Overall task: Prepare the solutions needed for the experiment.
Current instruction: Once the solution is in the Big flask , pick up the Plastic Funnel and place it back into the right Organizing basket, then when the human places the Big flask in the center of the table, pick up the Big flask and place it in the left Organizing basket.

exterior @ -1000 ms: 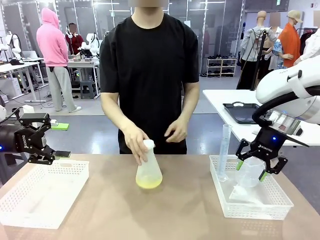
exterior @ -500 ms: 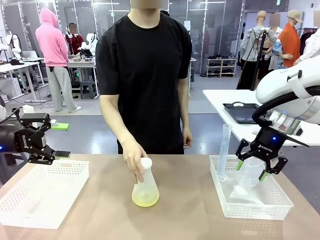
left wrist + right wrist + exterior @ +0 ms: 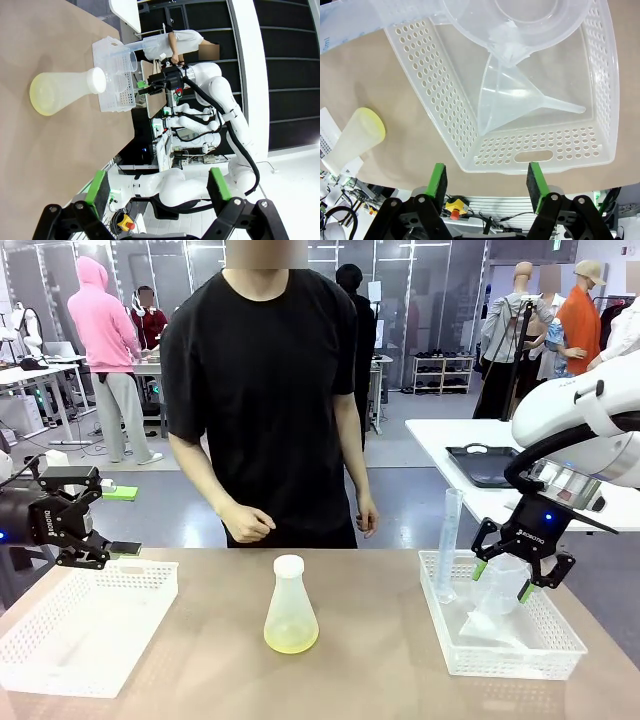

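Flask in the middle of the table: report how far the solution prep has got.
Done: the capped flask stands on the table with a shallow layer of yellow liquid, the person's hands off it. In hand: nothing; the right claw hovers open over the right basket, which holds a funnel; the left claw is open too. Left: likely the funnel and measuring work.

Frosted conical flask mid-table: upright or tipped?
Upright: frosted white conical flask stands on its base, white cap on top, pale yellow liquid at bottom.

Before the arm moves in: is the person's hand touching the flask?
Apart. Front view: nearer hand hangs at waist height, bare table between it and the flask.
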